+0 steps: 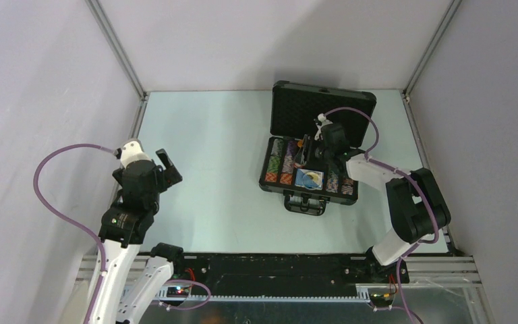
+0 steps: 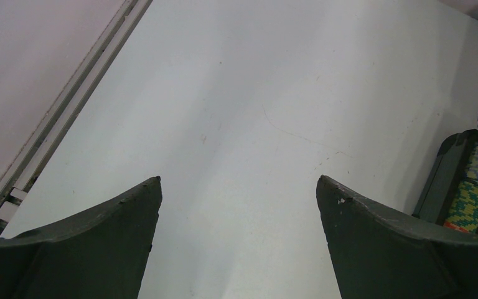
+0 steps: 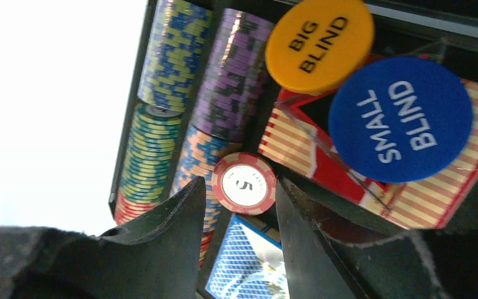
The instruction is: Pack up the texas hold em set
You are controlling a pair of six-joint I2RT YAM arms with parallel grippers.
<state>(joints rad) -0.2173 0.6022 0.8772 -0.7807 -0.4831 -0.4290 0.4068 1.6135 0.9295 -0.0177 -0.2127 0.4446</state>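
Observation:
The black case (image 1: 324, 96) lies open at the table's back right, its foam-lined lid raised. Multicoloured chip rows (image 1: 280, 165) fill its left side. My right gripper (image 1: 305, 156) hangs over the case's middle. In the right wrist view that gripper (image 3: 241, 182) is part open, with a small red-white chip (image 3: 244, 184) marked 5 between the fingertips just above the chip rows (image 3: 174, 53). A red-white card box (image 3: 435, 193) lies to the right of the chip. My left gripper (image 1: 168, 165) is open over bare table, far left of the case, with nothing in it (image 2: 238, 180).
A yellow BIG BLIND disc (image 3: 319, 40) and a blue SMALL BLIND disc (image 3: 400, 118) rest on the card box. A blue-backed card deck (image 3: 249, 268) lies below the chip marked 5. The case's near corner (image 2: 448, 174) shows at the right of the left wrist view. Grey walls enclose the table.

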